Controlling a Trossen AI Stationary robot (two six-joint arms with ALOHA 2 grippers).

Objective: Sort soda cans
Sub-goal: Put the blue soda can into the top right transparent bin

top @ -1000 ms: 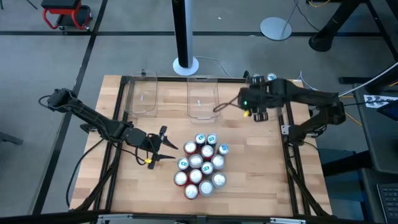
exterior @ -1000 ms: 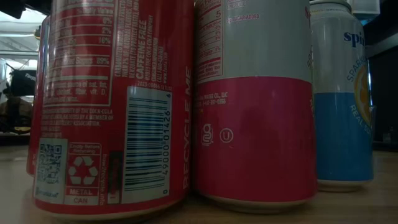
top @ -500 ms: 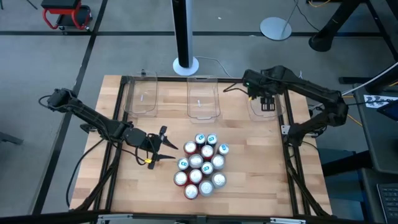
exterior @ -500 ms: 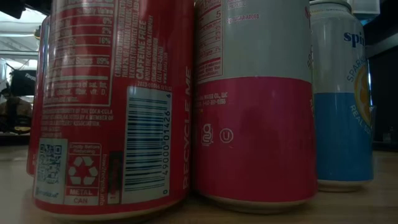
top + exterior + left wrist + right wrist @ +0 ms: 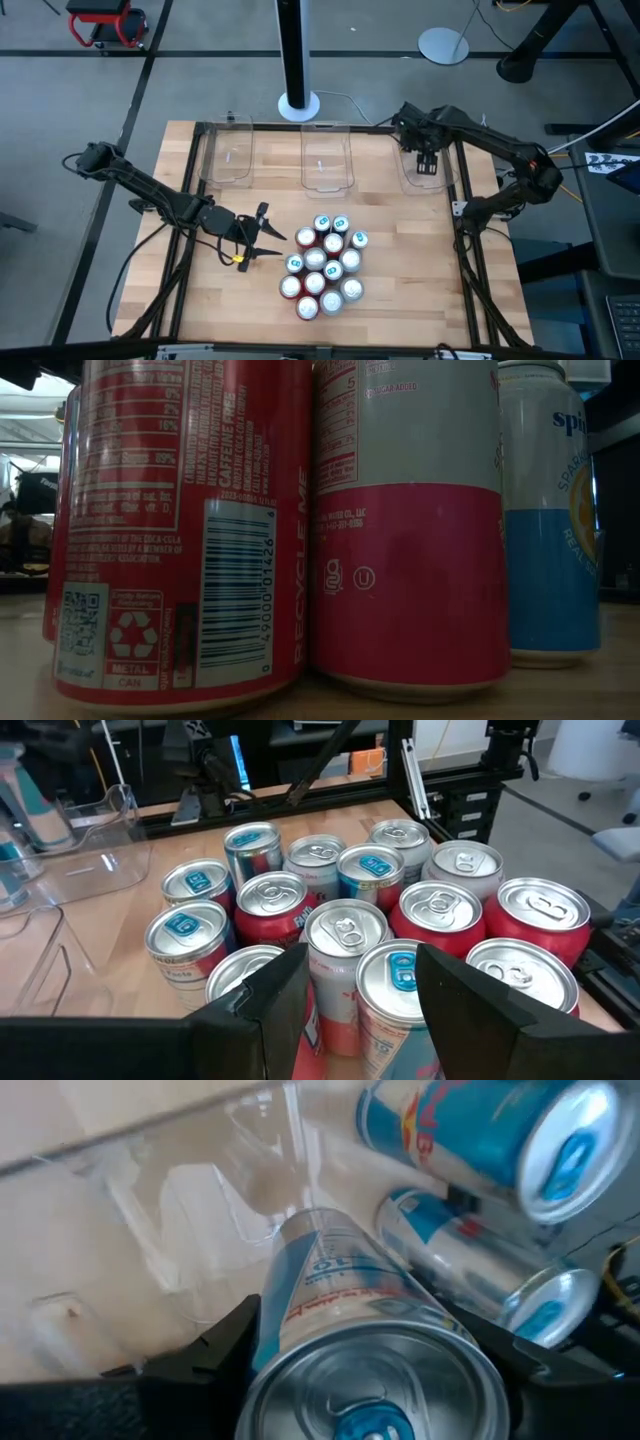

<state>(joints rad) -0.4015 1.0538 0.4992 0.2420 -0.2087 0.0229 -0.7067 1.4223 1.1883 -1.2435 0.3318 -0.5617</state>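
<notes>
A cluster of soda cans [image 5: 322, 265] stands upright on the wooden table; the low view shows a red can [image 5: 180, 530], a silver-and-red one [image 5: 405, 530] and a blue one [image 5: 550, 510] close up. My left gripper [image 5: 262, 234] hovers open just left of the cluster, with nothing between its fingers [image 5: 255, 1010]. My right gripper [image 5: 427, 163] is over the far-right clear bin [image 5: 412, 178], shut on a silver-and-blue soda can [image 5: 340, 1310]. Two blue cans [image 5: 480, 1140] stand upright in that bin. My right gripper pinches the silver-and-blue can between its two fingers [image 5: 205, 1355], on the can's side wall near its top end [image 5: 290, 1330]. The fingers come from above, slanting steeply down. The can's silver top [image 5: 370, 1390] faces the wrist, and its body hangs below the fingers, over the bin.
Three clear bins line the far edge: left [image 5: 228, 155], middle [image 5: 325, 160] and the far-right one. A black frame [image 5: 470, 240] runs along the table's sides. Bare wood lies between the bins and the can cluster.
My right gripper has swung toward the table's far right corner with the can and come down over the far-right bin. It has tipped to point more steeply downward and rolled a little. The can stays in its hold.
</notes>
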